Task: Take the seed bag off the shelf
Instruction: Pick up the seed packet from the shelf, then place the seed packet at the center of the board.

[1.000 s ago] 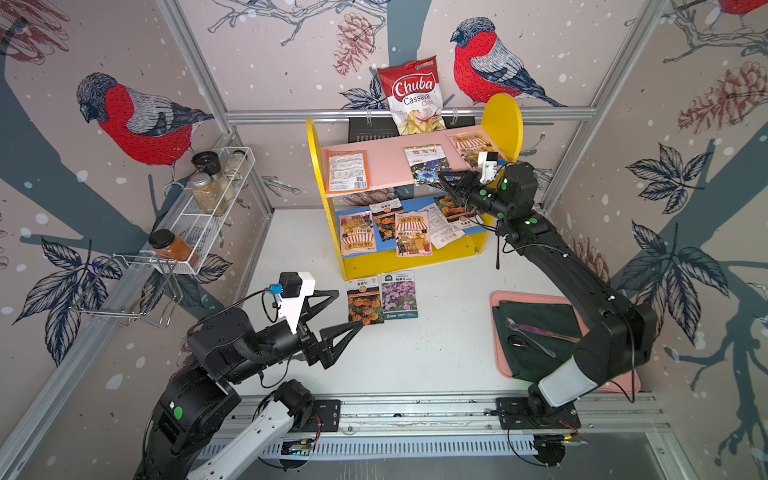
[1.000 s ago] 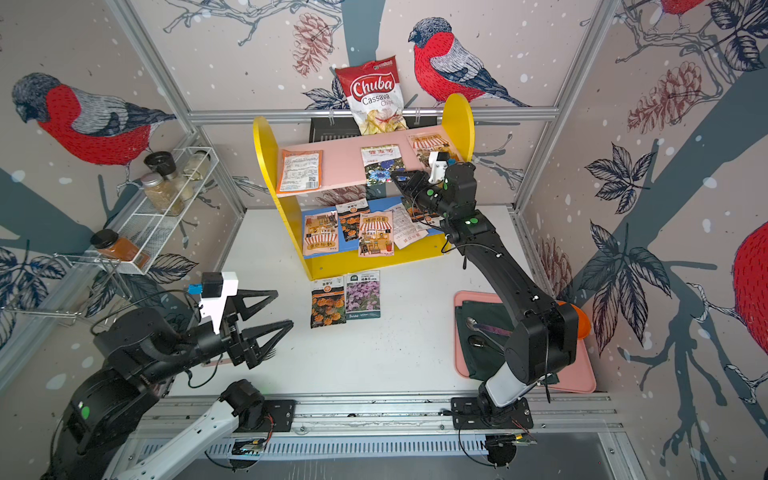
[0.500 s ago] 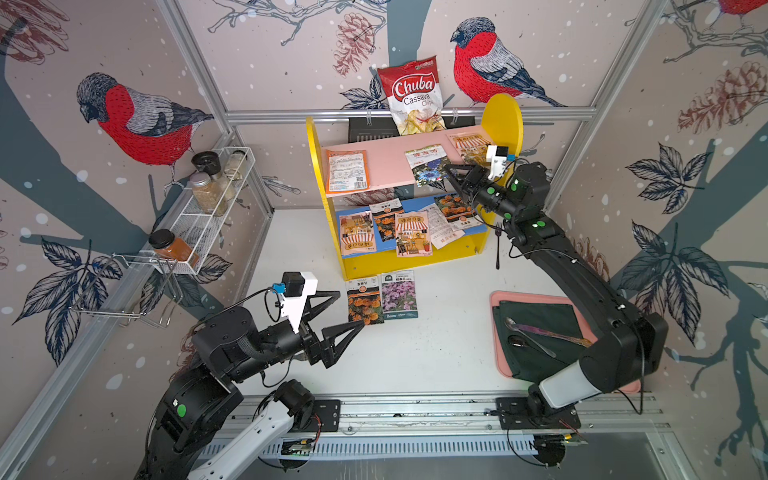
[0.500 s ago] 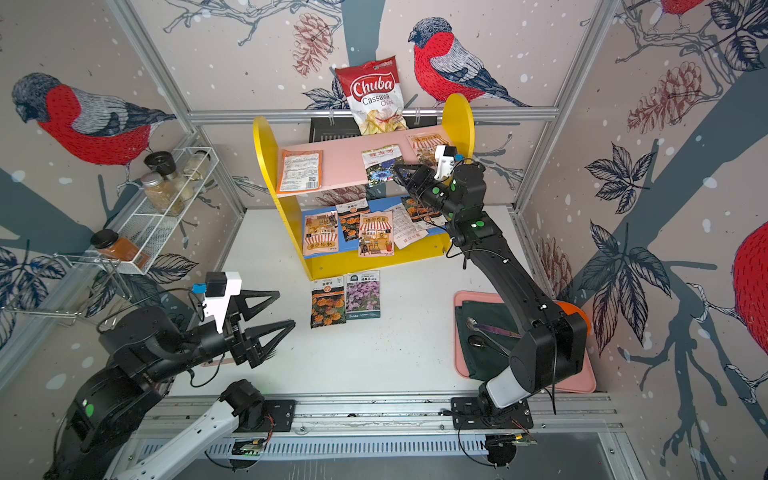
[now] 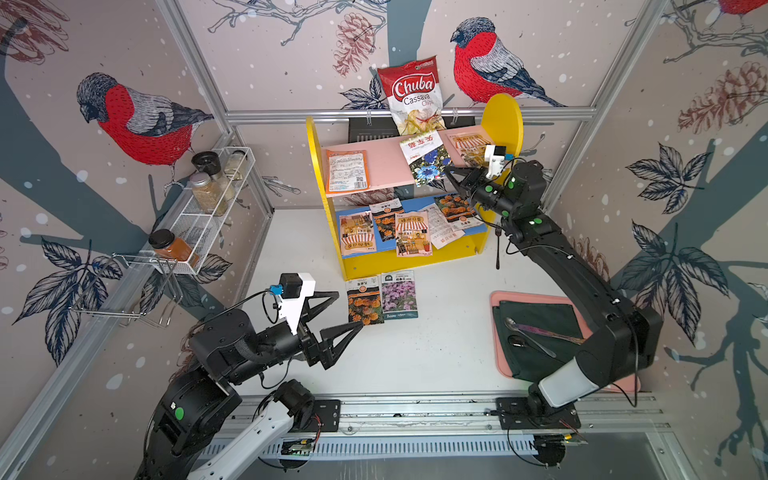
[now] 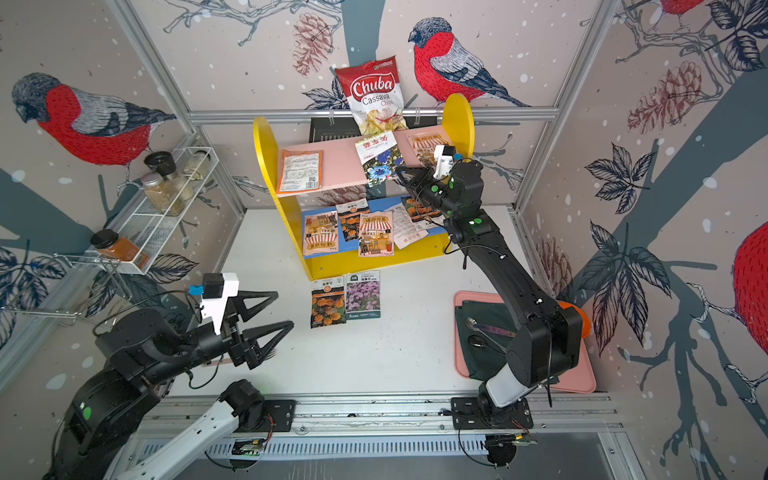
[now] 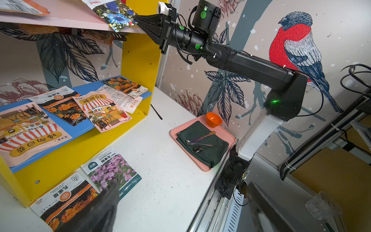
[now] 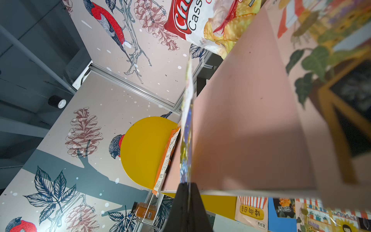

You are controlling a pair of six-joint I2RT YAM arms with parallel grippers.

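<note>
Paper-thin, light and floppy, probably slick: judging so, you are best off pinching the blue-flowered seed bag (image 5: 424, 160) at a corner. In both top views it is sitting tilted on the pink upper board of the yellow-sided shelf (image 5: 505, 120), with the right gripper (image 5: 451, 172) clenching its front corner. The left gripper (image 5: 347, 311) is hanging spread wide in front of the shelf. In the right wrist view the bag is showing edge-on, lifting off the board. A second ago it was lying flat, with the jaws partly open at its front corner.

chip bag (image 5: 415, 97): "Chuba Cassava Chips" | purple-flower seed packet (image 7: 112, 170): "FLOWERS SEED"
</note>
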